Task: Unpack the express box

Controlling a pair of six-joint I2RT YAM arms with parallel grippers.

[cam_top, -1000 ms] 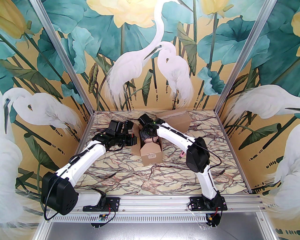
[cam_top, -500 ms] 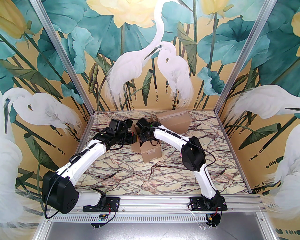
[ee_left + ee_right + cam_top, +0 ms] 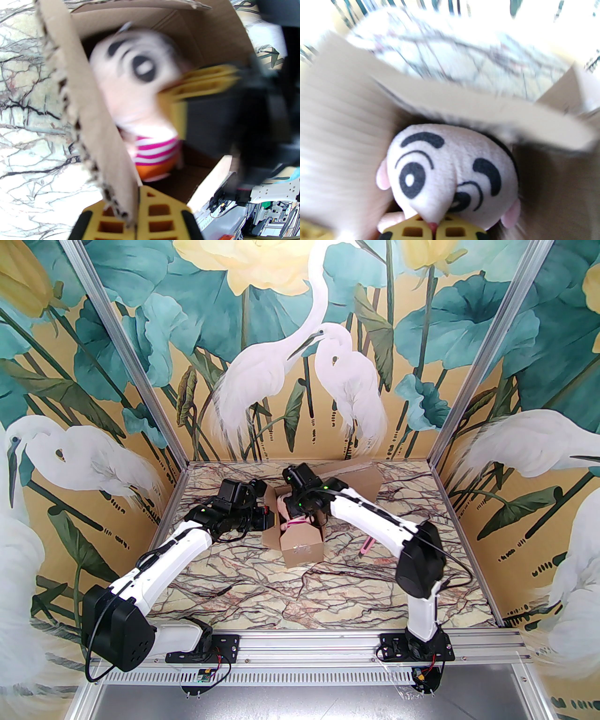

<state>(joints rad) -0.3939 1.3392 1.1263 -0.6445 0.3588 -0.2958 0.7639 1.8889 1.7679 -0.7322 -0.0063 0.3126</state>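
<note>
The open brown express box (image 3: 302, 548) stands mid-table. My left gripper (image 3: 268, 520) is shut on its left flap (image 3: 93, 112), the cardboard edge pinched between the yellow fingers (image 3: 154, 211). A plush doll (image 3: 287, 521) sits in the box's opening, with a pale pink face (image 3: 450, 164), black eyes, a magenta-striped shirt (image 3: 154, 150) and an orange bottom. My right gripper (image 3: 434, 228) is shut on the doll's face, pinching the cloth near its nose. Its yellow fingers (image 3: 204, 79) press into the doll's cheek in the left wrist view. A box flap (image 3: 464, 105) hangs over the doll's head.
A second, closed cardboard box (image 3: 358, 479) sits at the back behind the right arm. A thin pink object (image 3: 366, 545) lies on the marble table (image 3: 290, 596) to the right of the open box. Painted walls enclose three sides.
My right gripper dipped into the box, went from open to shut on the doll, and has risen and pulled back rightward with it. The left gripper kept hold of the flap.
</note>
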